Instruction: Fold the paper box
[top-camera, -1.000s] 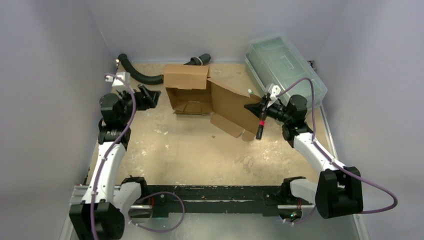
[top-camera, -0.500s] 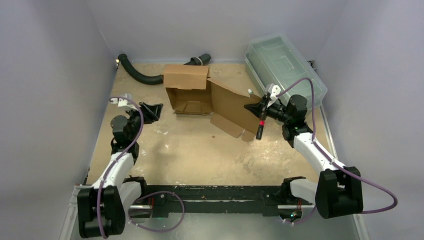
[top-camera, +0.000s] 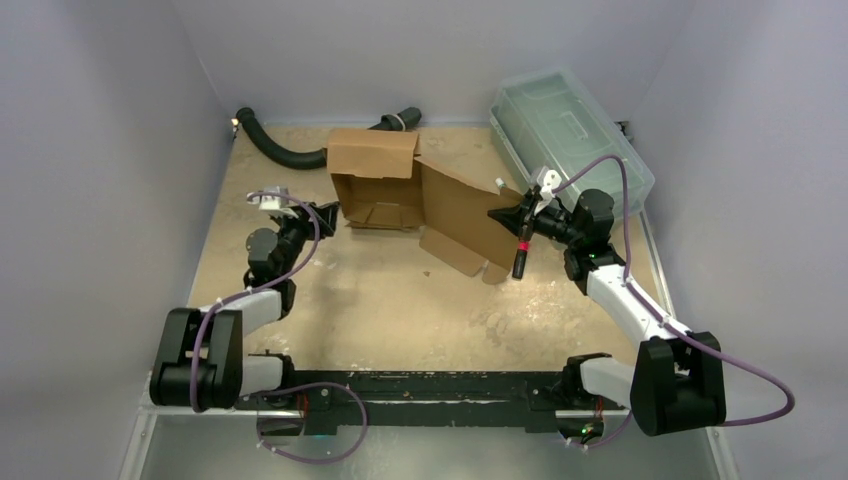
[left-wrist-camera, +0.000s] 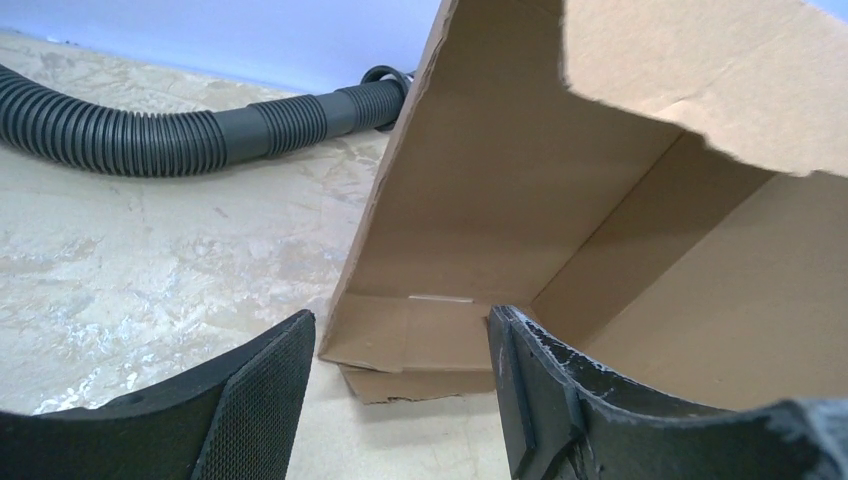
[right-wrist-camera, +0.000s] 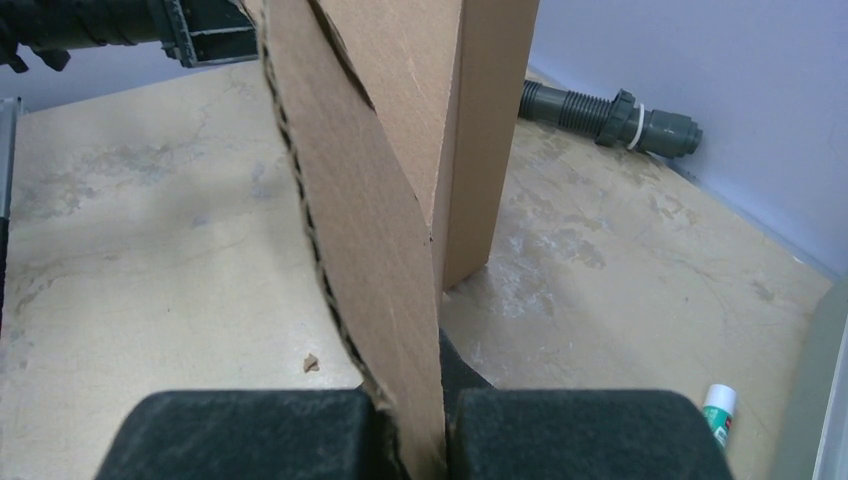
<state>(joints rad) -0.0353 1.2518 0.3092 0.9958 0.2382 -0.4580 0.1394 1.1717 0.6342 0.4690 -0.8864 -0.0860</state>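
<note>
Left pincer swung in beside paper box, agape; right pincer clamps it; scuffed tan tabletop.

Middle of black hose hidden behind the paper box, box top cropped in both wrist views, right hand cut off beneath the box, small capped tube right of the box too small to identify.

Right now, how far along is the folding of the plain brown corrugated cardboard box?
Partly done: the brown cardboard box has a back and left wall standing. In hand: the right gripper pinches the large splayed flap; the left gripper sits open by the near corner. Remaining: lid and flaps not yet closed.
</note>
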